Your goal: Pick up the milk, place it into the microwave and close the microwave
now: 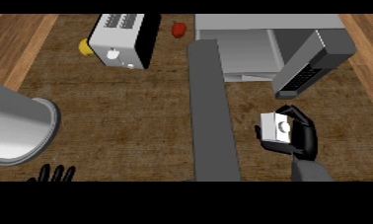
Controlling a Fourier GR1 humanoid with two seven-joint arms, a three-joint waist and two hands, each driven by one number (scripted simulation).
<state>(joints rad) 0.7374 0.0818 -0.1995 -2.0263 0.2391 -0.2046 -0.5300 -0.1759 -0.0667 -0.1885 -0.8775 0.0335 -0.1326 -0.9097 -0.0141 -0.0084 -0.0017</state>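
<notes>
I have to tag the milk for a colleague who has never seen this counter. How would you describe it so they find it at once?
Start at the open microwave at the far right of the counter. Just in front of its swung-out door, the right hand is curled round the milk. It is a small white carton with a round cap, the only thing held in a hand.

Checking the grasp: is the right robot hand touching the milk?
Touching. The head view shows the right robot hand with fingers and thumb curled round the milk.

Dark brown counter point(131, 114) between lighter wooden strips point(25, 45), with a toaster point(124, 40) at the back.
</notes>
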